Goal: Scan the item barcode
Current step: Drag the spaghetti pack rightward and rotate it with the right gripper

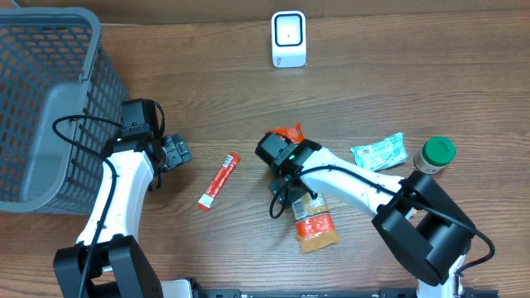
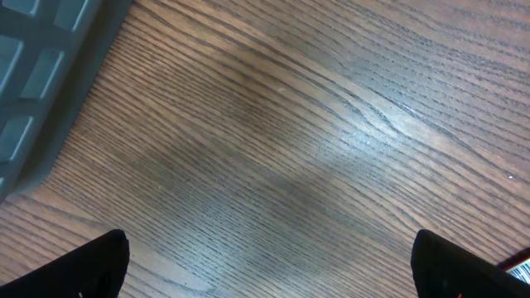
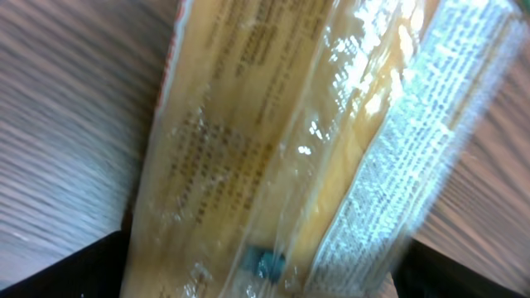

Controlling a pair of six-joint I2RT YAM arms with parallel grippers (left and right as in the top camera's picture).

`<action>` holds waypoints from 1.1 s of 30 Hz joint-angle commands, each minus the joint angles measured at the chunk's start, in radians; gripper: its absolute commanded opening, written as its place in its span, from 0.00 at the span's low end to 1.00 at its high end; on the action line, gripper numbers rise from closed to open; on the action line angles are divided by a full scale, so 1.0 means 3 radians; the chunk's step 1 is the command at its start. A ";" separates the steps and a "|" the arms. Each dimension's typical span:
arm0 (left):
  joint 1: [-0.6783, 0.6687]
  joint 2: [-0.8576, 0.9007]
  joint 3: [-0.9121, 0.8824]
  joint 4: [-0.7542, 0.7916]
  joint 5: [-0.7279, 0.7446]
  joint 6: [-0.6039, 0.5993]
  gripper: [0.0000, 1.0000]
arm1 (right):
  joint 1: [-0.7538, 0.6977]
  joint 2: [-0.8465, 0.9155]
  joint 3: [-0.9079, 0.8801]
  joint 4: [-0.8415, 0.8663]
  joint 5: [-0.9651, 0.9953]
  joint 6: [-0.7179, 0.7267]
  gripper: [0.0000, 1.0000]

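The item, an orange-and-clear snack packet [image 1: 313, 222], lies flat on the wooden table at centre right, its orange top end [image 1: 290, 132] poking out past my right gripper [image 1: 278, 151]. In the right wrist view the packet [image 3: 273, 141] fills the frame lengthwise, printed text facing up. My right gripper [image 3: 265, 277] is open, one dark finger on each side of the packet. The white scanner [image 1: 288, 39] stands at the back centre. My left gripper [image 1: 176, 153] is open over bare wood [image 2: 269, 265], nothing between its fingers [image 2: 87, 269].
A grey mesh basket [image 1: 50, 108] takes up the far left; its corner [image 2: 41, 74] shows in the left wrist view. A red stick packet [image 1: 219, 180] lies between the arms. At the right are a green-and-white packet [image 1: 378, 152] and a green-lidded bottle [image 1: 435, 154].
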 commanded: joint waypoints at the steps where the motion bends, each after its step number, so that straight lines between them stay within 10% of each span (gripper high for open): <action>1: -0.0009 -0.0013 0.0061 0.0011 0.0023 0.0029 1.00 | 0.0019 0.0103 -0.0024 -0.0186 0.0668 -0.0092 0.99; 22: -0.0009 -0.0013 0.0061 0.0011 0.0023 0.0029 1.00 | -0.0362 0.0114 -0.0024 0.0320 -0.0237 -0.0275 1.00; 33: -0.0009 -0.0013 0.0061 0.0011 0.0023 0.0029 1.00 | -0.0361 0.0121 -0.0058 0.0548 -0.0546 -0.0275 0.72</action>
